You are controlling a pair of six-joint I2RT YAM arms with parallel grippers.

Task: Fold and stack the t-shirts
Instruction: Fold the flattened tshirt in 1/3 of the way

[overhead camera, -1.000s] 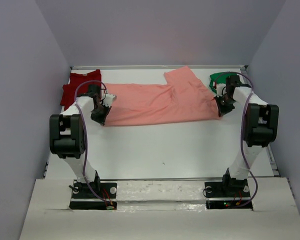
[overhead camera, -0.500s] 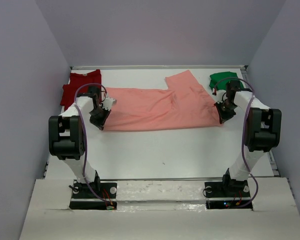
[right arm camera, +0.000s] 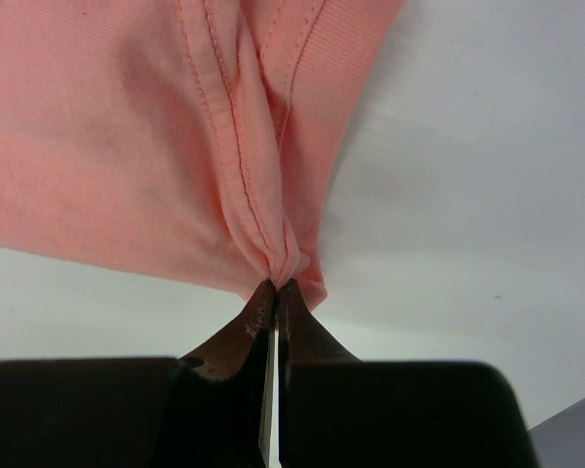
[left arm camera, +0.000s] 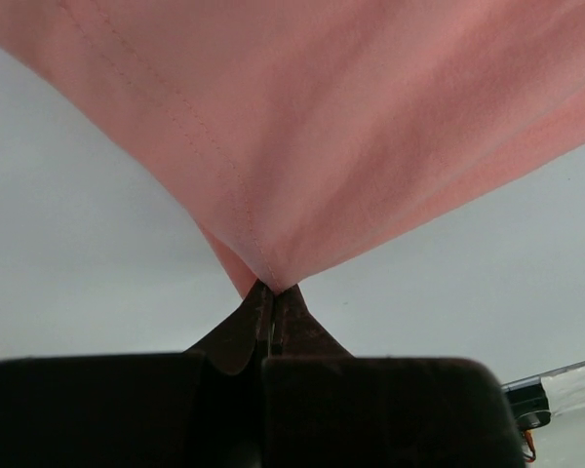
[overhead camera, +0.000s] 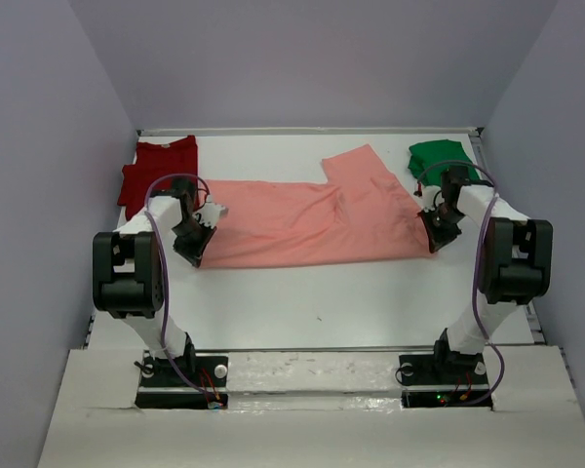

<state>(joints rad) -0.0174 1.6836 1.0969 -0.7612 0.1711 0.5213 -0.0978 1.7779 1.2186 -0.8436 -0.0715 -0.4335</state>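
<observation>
The salmon-pink t-shirt [overhead camera: 302,219] is stretched across the middle of the table, one sleeve pointing to the back. My left gripper [overhead camera: 191,246] is shut on its near left corner [left arm camera: 270,278]. My right gripper [overhead camera: 433,232] is shut on its bunched, stitched right edge [right arm camera: 283,268]. The cloth hangs taut between both grippers just above the table. A dark red t-shirt [overhead camera: 156,168] lies flat at the back left. A bright green t-shirt [overhead camera: 435,156] lies bunched at the back right, behind my right arm.
The white table [overhead camera: 322,292] ends in a raised rim at the back [overhead camera: 302,131]. Grey walls close in on the left, right and back. Both arm bases [overhead camera: 180,375] [overhead camera: 447,375] sit at the near edge.
Both grippers have drawn the salmon-pink t-shirt toward the near edge, and its front hem now lies closer to me. The red and green shirts have not moved.
</observation>
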